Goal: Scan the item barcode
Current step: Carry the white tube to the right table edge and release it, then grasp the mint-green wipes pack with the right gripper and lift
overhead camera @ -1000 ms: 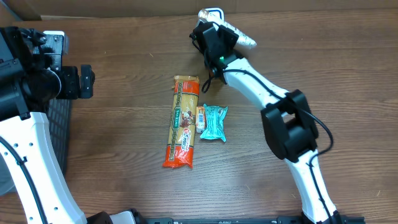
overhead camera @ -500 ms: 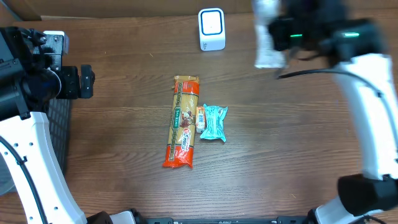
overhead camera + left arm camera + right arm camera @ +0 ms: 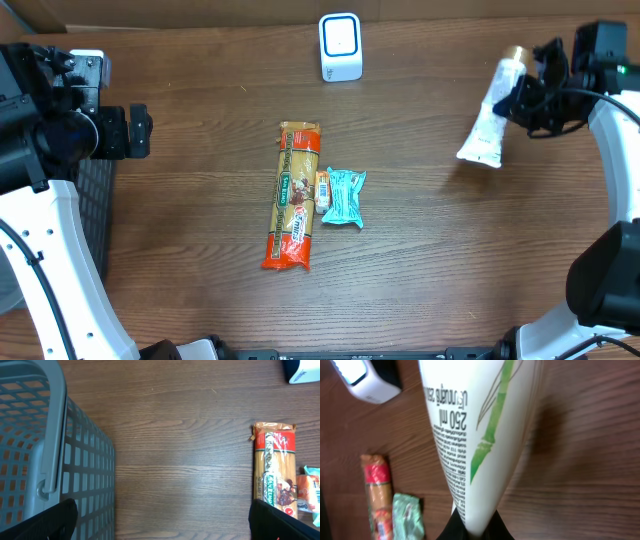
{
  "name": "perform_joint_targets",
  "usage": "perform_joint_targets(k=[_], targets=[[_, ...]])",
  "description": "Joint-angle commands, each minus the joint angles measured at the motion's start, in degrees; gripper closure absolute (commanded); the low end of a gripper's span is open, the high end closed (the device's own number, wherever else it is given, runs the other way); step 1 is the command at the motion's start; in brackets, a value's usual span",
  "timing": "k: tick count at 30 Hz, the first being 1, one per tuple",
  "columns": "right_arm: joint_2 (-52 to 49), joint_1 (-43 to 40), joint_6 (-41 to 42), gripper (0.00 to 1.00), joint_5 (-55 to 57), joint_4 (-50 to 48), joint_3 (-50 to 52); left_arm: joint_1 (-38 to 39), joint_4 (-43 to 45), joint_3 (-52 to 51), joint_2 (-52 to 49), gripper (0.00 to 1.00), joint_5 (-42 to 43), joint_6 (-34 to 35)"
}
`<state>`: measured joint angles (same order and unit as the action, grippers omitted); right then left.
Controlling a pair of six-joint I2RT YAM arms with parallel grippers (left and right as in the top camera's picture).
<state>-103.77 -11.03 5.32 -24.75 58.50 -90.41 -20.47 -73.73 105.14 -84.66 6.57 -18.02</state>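
Right jaws gripping white tube (image 3: 487, 120), scanner (image 3: 341, 46) well apart

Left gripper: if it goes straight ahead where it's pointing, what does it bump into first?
Probably just the bare wooden table. The left gripper's open fingers aim at wood between the grey basket and the pasta packet, touching neither. Depth is hard to judge.

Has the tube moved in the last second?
Yes. The tube, shut in the right gripper, went from beside the scanner to well right of it.
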Motion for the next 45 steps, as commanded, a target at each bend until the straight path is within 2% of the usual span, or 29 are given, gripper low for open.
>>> perform_joint_targets(k=[1, 8, 13, 22, 24, 26, 28, 30, 31, 32, 38, 41, 45], targets=[[0.87, -2.89, 2.97, 0.96, -2.38, -4.52, 5.57, -0.13, 0.15, -0.02, -0.35, 0.0, -0.35, -0.63], [0.87, -8.48, 8.15, 0.96, -2.21, -12.37, 14.45, -0.13, 0.15, -0.02, -0.35, 0.0, -0.35, -0.66], [0.83, -10.82, 15.47, 0.96, 3.78, -19.5, 20.74, -0.13, 0.15, -0.02, -0.35, 0.0, -0.35, -0.63], [0.79, -14.21, 15.56, 0.96, 5.07, -25.03, 23.65, -0.13, 0.15, -0.02, -0.35, 0.0, -0.37, -0.66], [0.79, -14.69, 15.47, 0.92, 5.84, -24.96, 23.65, -0.13, 0.15, -0.02, -0.35, 0.0, -0.35, -0.63], [0.79, -14.88, 15.45, 0.8, 6.75, -24.65, 23.65, -0.13, 0.15, -0.02, -0.35, 0.0, -0.35, -0.66], [0.79, -14.88, 14.71, 0.78, 6.71, -24.33, 23.65, -0.13, 0.15, -0.02, -0.35, 0.0, -0.35, -0.63], [0.79, -14.86, 14.6, 0.74, 6.51, -23.71, 23.58, -0.13, 0.15, -0.02, -0.35, 0.0, -0.37, -0.66], [0.79, -14.88, 14.32, 0.67, 4.9, -23.06, 23.19, -0.13, 0.13, -0.02, -0.35, 0.0, -0.35, -0.63], [0.79, -14.88, 13.49, 0.65, 2.86, -21.99, 22.47, -0.13, 0.13, -0.02, -0.35, 0.0, -0.35, -0.66], [0.81, -14.62, 12.11, 0.64, -5.2, -11.1, 13.0, -0.13, 0.15, -0.02, -0.35, 0.0, -0.35, -0.63], [0.81, -12.98, 9.62, 0.64, -10.34, -0.79, 3.65, -0.13, 0.15, -0.02, -0.35, 0.0, -0.35, -0.66], [0.81, -8.74, 9.38, 0.58, -11.63, 6.12, -2.03, -0.13, 0.15, -0.02, -0.35, 0.0, -0.35, -0.63]])
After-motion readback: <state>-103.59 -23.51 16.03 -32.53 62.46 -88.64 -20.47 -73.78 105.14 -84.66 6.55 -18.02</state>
